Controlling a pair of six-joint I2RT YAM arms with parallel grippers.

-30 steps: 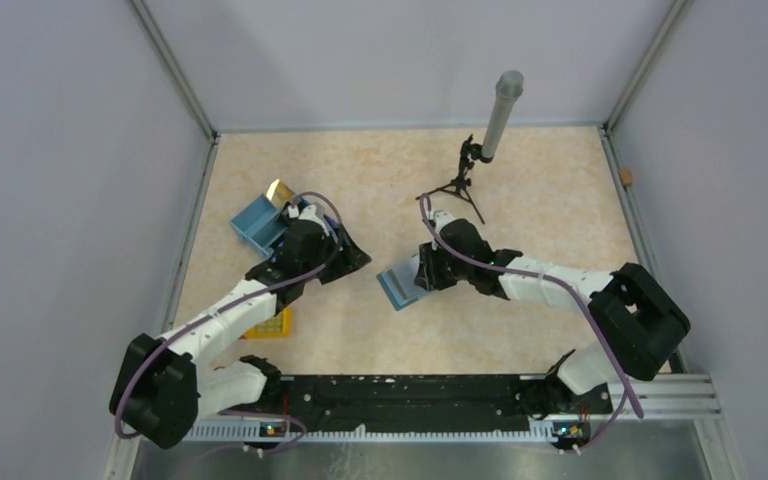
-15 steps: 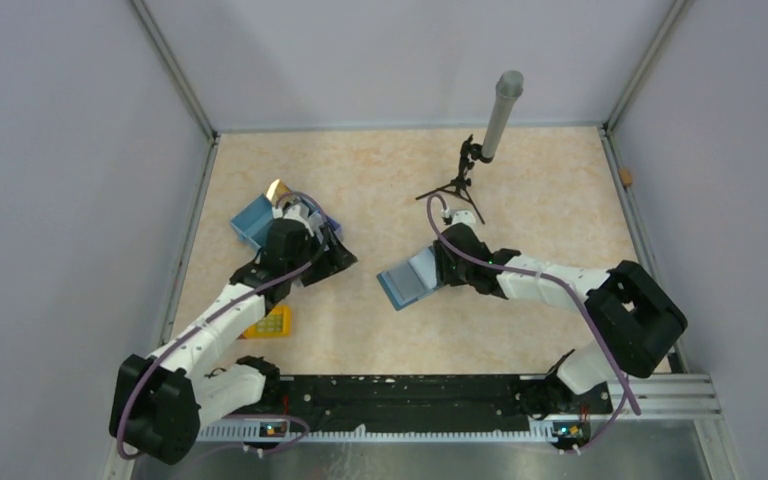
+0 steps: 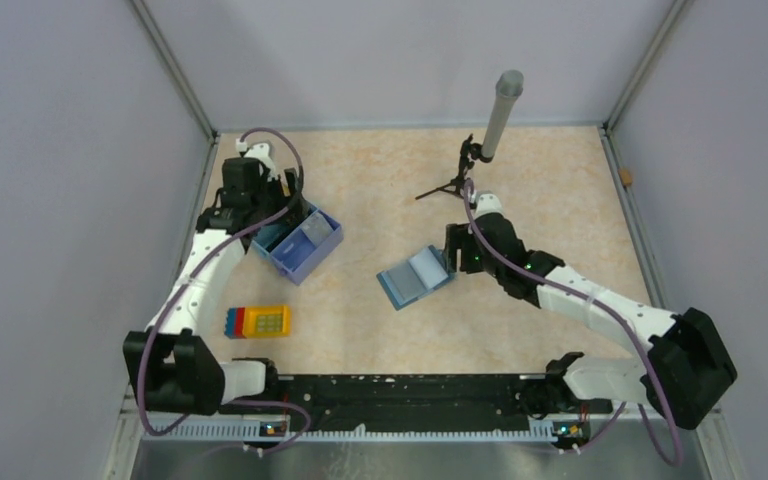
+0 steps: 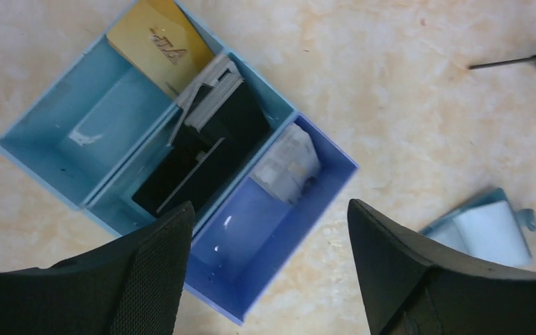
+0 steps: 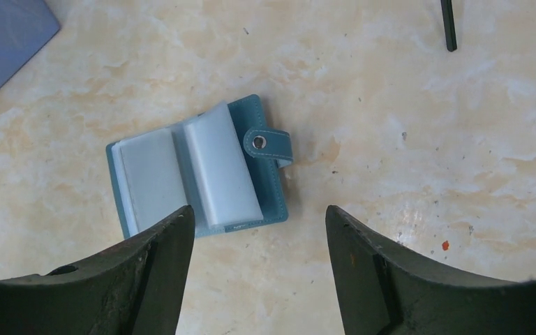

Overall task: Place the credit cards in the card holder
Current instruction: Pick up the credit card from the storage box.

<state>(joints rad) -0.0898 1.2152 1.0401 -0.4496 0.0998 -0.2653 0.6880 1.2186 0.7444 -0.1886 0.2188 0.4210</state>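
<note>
Where the credit cards sit: on edge in the blue tray, black ones in the mid compartment, gold card leaning in the pale end one.
Handling: likely thin, stiff, slick, light; pinch an upstanding edge, not the flat.
Card holder: lying open on the table, well apart from tray.
Left gripper: jaws apart, empty, above tray.
Right gripper: jaws apart, empty, over holder.

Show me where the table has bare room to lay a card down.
Bare table lies between the blue tray and the open card holder, and at the far right beside the tripod. Crowded: the far-left corner, where the left arm hangs over the tray.
</note>
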